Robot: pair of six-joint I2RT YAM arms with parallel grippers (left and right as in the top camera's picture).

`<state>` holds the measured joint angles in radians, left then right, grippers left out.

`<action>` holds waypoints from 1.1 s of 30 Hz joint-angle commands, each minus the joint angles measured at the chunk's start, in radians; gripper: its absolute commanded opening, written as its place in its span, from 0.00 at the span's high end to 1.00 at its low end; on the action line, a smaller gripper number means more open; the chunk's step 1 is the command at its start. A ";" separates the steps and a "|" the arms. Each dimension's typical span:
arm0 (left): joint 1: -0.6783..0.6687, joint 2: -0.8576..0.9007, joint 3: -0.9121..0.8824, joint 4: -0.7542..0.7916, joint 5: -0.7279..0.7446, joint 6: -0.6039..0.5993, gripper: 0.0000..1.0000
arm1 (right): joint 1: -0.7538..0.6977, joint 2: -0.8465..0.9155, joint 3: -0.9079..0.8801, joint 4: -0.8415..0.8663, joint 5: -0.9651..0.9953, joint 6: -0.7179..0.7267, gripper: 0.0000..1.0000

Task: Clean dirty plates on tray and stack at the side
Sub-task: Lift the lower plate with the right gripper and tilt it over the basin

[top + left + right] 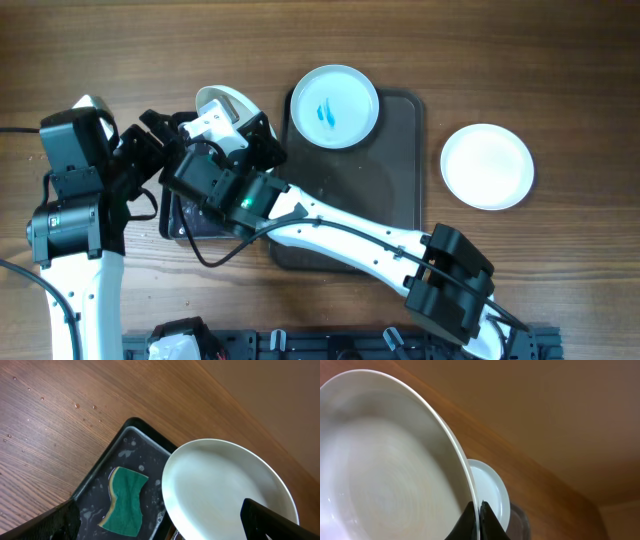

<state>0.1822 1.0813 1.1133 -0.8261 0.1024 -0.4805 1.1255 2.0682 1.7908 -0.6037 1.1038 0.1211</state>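
Note:
My right gripper (479,517) is shut on the rim of a white plate (385,460), holding it tilted above the small black tray; from overhead that plate (226,104) shows just past the gripper (215,128). My left gripper (165,527) stands open, its fingers (59,521) wide apart, with the held plate (225,487) in front of it. A second plate (335,105) with a teal smear lies at the far end of the dark brown tray (395,180). The third plate (487,166) lies clean on the table to the right of the tray.
A green sponge (125,502) lies in the wet black tray (97,487) (185,220), which sits left of the brown tray and under both arms. Water drops dot the wood near it. The right arm (350,235) crosses over the brown tray's near end.

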 commanded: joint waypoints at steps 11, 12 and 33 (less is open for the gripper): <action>-0.001 -0.006 0.013 -0.002 0.009 0.001 0.00 | 0.050 -0.056 0.028 0.074 0.073 -0.123 0.96; -0.001 -0.006 0.013 -0.002 0.009 0.001 0.00 | 0.050 -0.056 0.028 0.080 0.079 -0.124 0.96; -0.001 -0.006 0.013 -0.002 0.009 0.002 0.00 | 0.050 -0.056 0.028 0.098 0.087 -0.148 0.96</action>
<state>0.1913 1.0794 1.1213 -0.8196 0.0944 -0.4923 1.1450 2.0682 1.7908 -0.5297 1.1725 -0.0246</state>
